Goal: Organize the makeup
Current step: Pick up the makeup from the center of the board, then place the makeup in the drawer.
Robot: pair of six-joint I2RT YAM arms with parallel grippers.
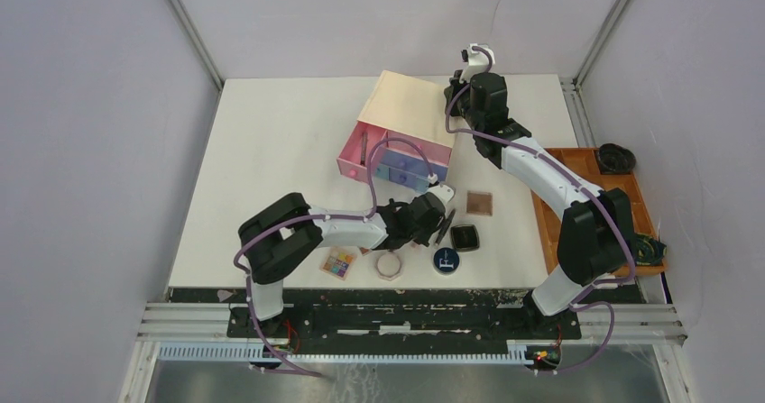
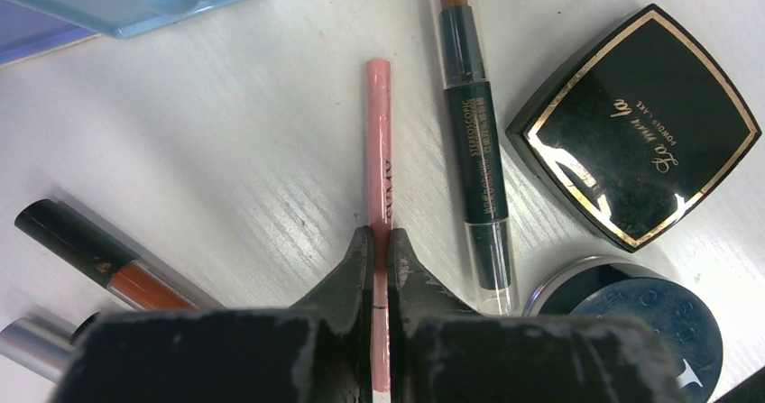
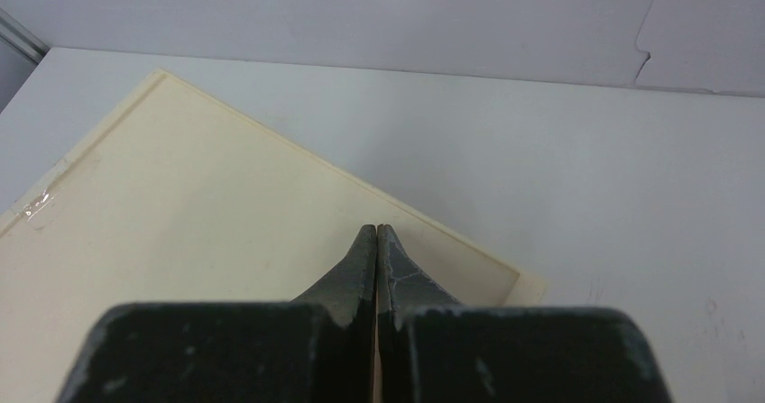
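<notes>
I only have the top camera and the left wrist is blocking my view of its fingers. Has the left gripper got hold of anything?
Observer: Yes. The left wrist view shows the left gripper shut on the pink pencil.
Operator: What's closest to that pencil?
Observer: A black stick with a clear cap lies alongside it on the side toward the black compact, with a gap between stick and pencil.
Operator: And the other side?
Observer: The right gripper is shut and empty, by a corner of the beige box top.
</notes>
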